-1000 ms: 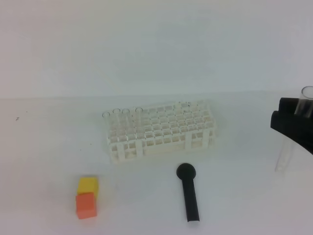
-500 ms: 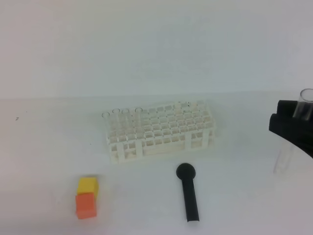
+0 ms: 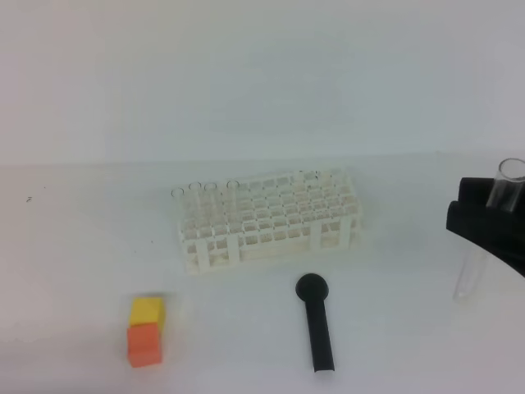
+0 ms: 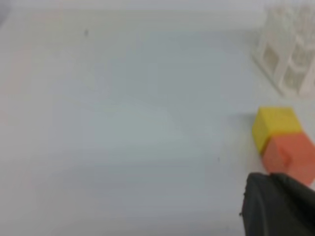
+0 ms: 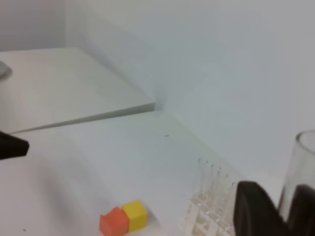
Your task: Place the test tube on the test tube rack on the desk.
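Now the right claw (image 3: 492, 215) grips the tube (image 3: 484, 238) near its rim, nearly upright above the table's (image 3: 82, 246) right edge, well apart from the rack (image 3: 267, 222) at mid-table, while the left claw (image 4: 278, 206), clenched on nothing, hangs near the orange cube (image 4: 290, 152) and yellow cube (image 4: 275, 125).

Test tube (image 3: 490, 222): clear glossy glass. Rack (image 3: 271, 220): white plastic, smooth. Bench (image 3: 82, 246): white, matt. Black tool (image 3: 316, 322): matt. Cubes (image 3: 146, 330): matt.
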`<state>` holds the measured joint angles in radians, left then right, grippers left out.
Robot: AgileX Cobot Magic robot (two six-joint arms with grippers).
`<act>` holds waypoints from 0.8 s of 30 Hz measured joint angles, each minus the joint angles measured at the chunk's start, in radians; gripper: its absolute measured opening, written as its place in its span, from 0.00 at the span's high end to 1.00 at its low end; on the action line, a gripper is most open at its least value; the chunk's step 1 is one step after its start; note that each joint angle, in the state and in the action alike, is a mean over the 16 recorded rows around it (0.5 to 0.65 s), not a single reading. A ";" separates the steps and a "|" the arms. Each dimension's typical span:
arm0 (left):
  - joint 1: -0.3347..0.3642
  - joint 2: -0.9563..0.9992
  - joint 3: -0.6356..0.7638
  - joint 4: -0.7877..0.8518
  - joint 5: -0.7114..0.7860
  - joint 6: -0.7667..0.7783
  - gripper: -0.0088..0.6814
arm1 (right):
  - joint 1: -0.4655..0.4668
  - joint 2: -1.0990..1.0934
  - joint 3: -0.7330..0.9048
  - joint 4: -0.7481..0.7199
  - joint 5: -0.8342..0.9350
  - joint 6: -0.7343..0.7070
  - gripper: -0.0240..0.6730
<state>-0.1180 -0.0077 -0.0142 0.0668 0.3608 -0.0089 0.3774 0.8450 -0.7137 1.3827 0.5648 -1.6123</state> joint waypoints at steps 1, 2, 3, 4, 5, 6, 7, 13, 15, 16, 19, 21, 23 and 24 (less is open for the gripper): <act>0.000 0.000 0.005 0.001 -0.004 0.000 0.99 | 0.000 0.000 0.000 0.001 0.000 -0.004 0.79; 0.000 0.000 0.010 0.001 -0.007 0.000 0.99 | 0.000 0.000 0.001 0.002 -0.001 -0.007 0.79; 0.000 0.000 0.014 0.001 -0.011 0.000 0.99 | 0.000 0.000 0.001 0.004 -0.002 -0.011 0.79; 0.000 0.000 0.016 0.002 -0.015 0.000 0.99 | 0.000 0.000 0.002 0.005 -0.003 -0.015 0.79; 0.000 0.001 0.017 0.002 -0.019 0.000 0.99 | 0.000 0.000 0.002 0.006 -0.004 -0.019 0.79; 0.000 0.001 0.017 0.003 -0.023 0.000 0.99 | 0.000 0.000 0.003 0.007 -0.005 -0.022 0.79; 0.000 0.001 0.017 0.003 -0.029 0.000 0.99 | 0.000 0.000 0.003 0.008 -0.006 -0.026 0.79; 0.000 0.001 0.016 0.004 -0.033 0.000 0.99 | 0.000 0.000 0.008 0.013 -0.011 -0.043 0.79; 0.000 0.001 0.016 0.004 -0.033 0.000 0.99 | 0.000 0.000 0.015 0.013 -0.013 -0.045 0.79; 0.000 0.001 0.016 0.004 -0.033 0.000 0.99 | 0.000 0.000 0.019 0.013 -0.015 -0.045 0.79; 0.000 0.001 0.016 0.004 -0.033 0.000 0.99 | 0.000 0.000 0.039 0.013 -0.018 -0.046 0.79; 0.000 0.001 0.016 0.004 -0.033 0.000 0.99 | 0.000 0.000 0.058 0.013 -0.020 -0.046 0.79; 0.000 0.001 0.016 0.004 -0.033 0.000 0.99 | 0.000 0.000 0.081 0.014 -0.027 -0.047 0.79; 0.000 0.001 0.016 0.004 -0.033 0.000 0.99 | 0.000 0.000 0.094 0.014 -0.033 -0.048 0.79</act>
<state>-0.1180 -0.0070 0.0022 0.0703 0.3275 -0.0089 0.3774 0.8450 -0.6200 1.3965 0.5315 -1.6600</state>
